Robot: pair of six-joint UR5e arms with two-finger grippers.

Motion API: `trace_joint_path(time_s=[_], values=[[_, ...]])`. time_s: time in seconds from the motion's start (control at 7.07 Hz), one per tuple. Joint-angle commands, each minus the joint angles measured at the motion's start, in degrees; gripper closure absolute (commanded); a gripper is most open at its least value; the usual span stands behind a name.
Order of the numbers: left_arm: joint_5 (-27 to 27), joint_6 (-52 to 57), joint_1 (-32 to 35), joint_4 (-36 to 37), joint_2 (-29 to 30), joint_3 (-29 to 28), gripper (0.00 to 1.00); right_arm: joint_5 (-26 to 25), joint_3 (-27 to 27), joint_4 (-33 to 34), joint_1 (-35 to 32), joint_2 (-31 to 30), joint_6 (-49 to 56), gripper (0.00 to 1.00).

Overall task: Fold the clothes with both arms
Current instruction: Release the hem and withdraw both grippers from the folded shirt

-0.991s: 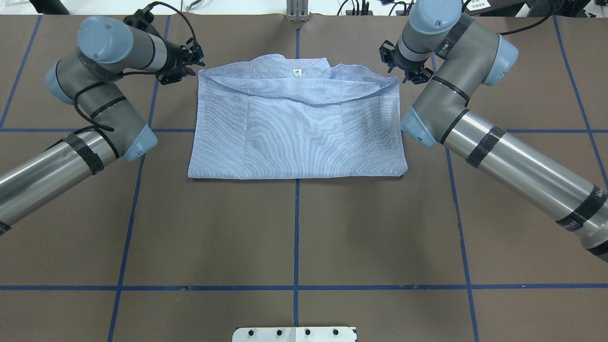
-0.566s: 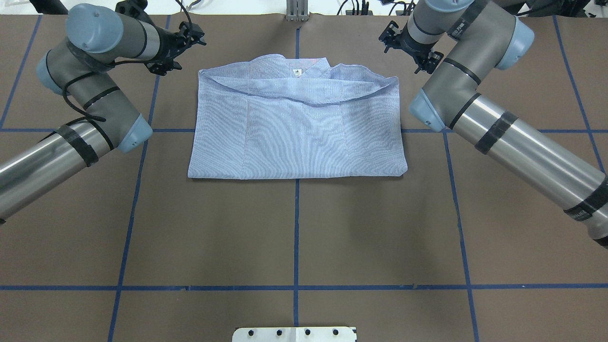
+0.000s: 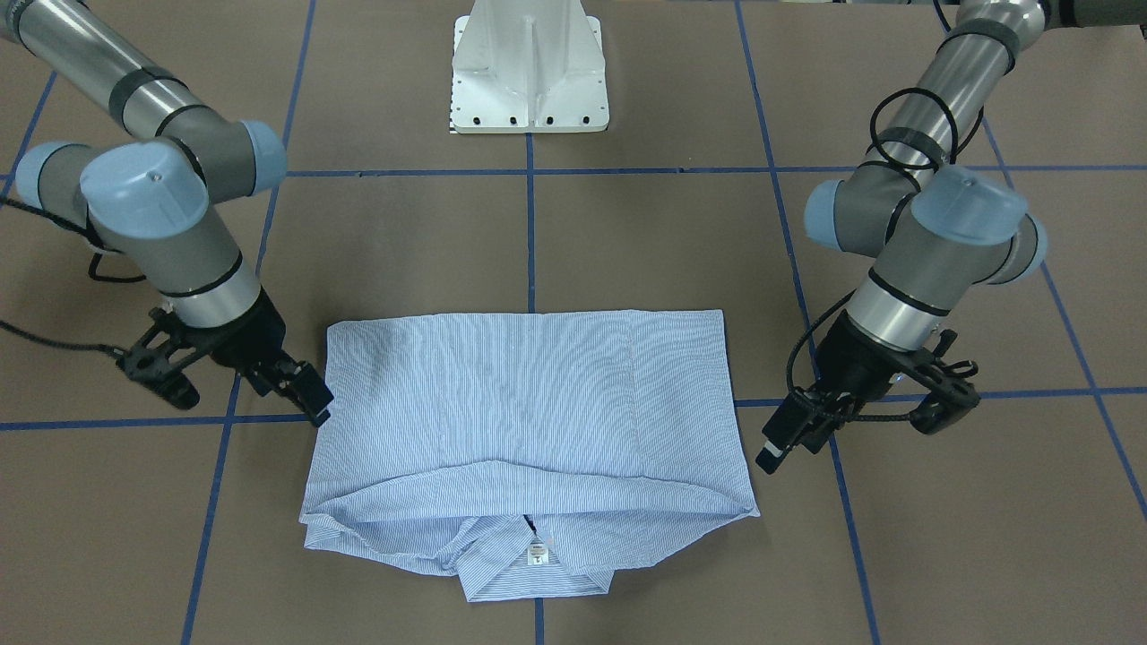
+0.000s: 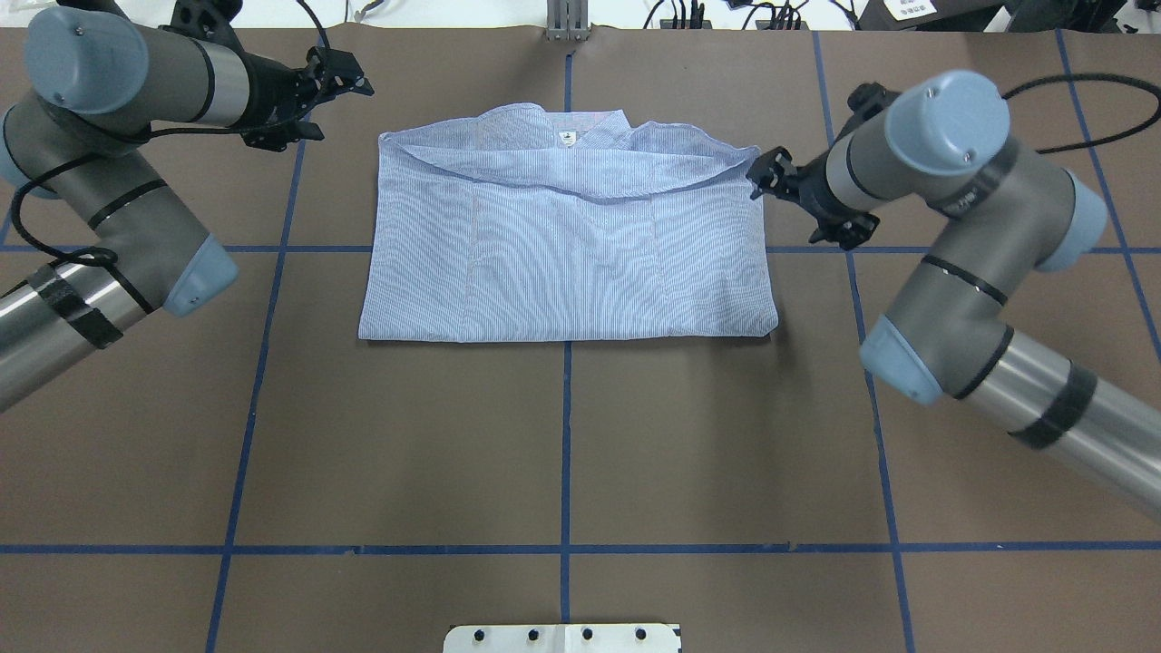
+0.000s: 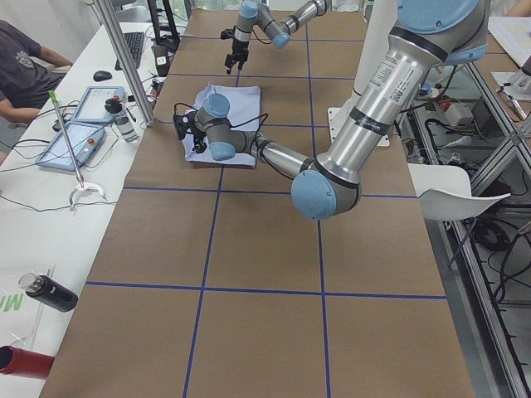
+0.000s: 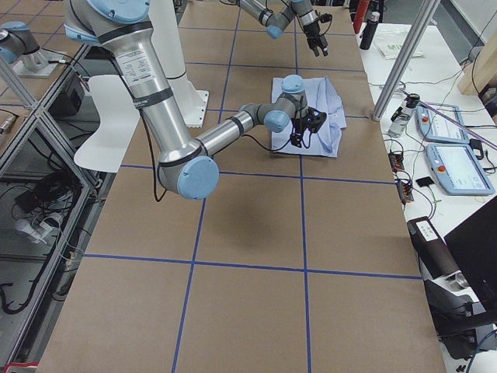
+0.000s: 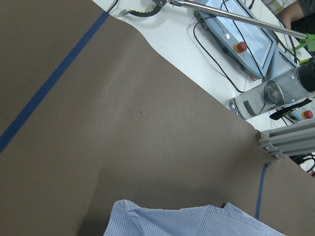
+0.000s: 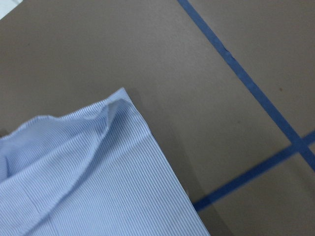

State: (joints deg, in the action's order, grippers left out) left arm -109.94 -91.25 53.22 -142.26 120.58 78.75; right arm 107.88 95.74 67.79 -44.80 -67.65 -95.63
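The shirt [image 4: 567, 263] lies folded flat between the left jaws and right jaws — both parted, empty; another fold likely remains.

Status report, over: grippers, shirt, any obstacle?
Right gripper open, empty, at shirt edge. Left gripper open, empty, off to the side. Shirt folded, flat. No obstacle seen.

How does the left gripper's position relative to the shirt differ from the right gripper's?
The right gripper sits right at the shirt's side edge; the left gripper stands clear of it, off the collar-end corner. The right wrist view shows a shirt corner close up; the left one shows mostly table. Both point toward the shirt, which lies flat.
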Motion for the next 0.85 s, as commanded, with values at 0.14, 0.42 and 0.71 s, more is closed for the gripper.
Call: trace_joint_path(time_s=[0.14, 0.42, 0.71], values=[[-0.4, 1.1, 0.1, 0.1, -2.9, 3.3, 0.00, -11.1, 7.1, 0.0, 11.5, -6.9, -9.4, 0.00], [-0.4, 1.1, 0.1, 0.1, -3.0, 3.3, 0.00, -11.8, 2.7, -6.1, 12.1, -6.8, -9.4, 0.01], [-0.4, 1.0, 0.1, 0.1, -3.1, 3.3, 0.00, -11.8, 1.8, -6.9, 12.3, -6.7, -9.4, 0.16]])
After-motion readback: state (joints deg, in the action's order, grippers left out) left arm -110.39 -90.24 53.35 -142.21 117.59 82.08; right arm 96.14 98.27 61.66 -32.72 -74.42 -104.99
